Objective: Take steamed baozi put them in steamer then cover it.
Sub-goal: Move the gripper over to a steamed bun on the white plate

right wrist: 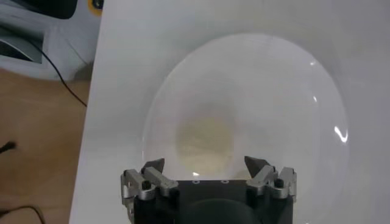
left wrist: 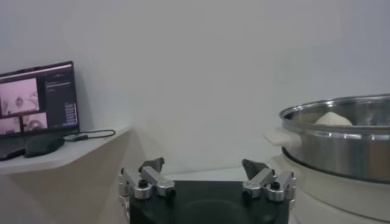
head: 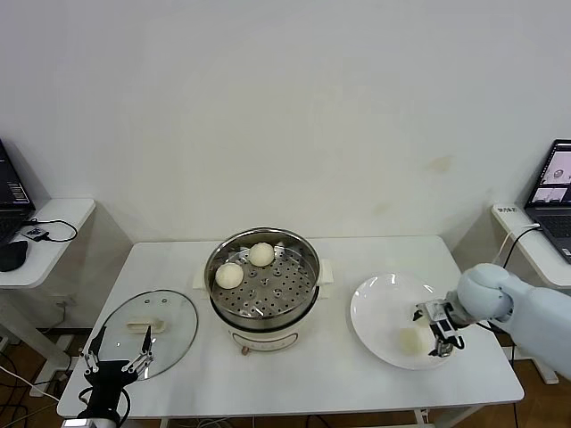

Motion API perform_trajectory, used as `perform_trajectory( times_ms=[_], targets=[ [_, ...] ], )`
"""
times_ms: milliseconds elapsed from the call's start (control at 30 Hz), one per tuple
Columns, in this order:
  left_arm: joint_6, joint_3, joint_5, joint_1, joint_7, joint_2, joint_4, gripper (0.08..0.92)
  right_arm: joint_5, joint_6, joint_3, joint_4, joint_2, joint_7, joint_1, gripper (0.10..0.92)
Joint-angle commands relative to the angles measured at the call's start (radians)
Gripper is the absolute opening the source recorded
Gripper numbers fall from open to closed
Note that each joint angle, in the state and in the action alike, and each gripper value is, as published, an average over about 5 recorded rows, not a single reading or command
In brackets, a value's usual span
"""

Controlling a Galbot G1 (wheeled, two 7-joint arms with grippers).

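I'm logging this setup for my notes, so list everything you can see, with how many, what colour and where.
Round cream-white dough buns: four in view; two in the steamer, two on the plate.
Round stainless-steel steamer basket: one, shiny silver, on a cream-white cooker base, table centre.
Round clear glass lid: one, cream-white bar handle, flat on the table's left.
Flat round plate: one, white, table's right.
Table: one, white.
Side desks: two, white; left one holds a laptop, right one another laptop.
Left gripper: black, open, parked at the front left edge by the lid.
Right gripper: open, at a bun on the plate, not yet gripping.
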Motion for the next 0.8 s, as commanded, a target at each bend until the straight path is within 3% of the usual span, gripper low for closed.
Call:
perform_trajectory(
  times_ms=[33,800],
  targets=[
    [0.0,0.0,-0.001,0.0,0.0,0.0,0.001,0.823,-0.026,0.003,0.043,-0.035,0.026,0.016,-0.063,0.786],
    [0.001,-0.002,-0.001,0.001,0.0,-0.001,-0.006,0.823,-0.016,-0.021,0.039,-0.059,0.06,0.011,-0.043,0.573]
  ],
)
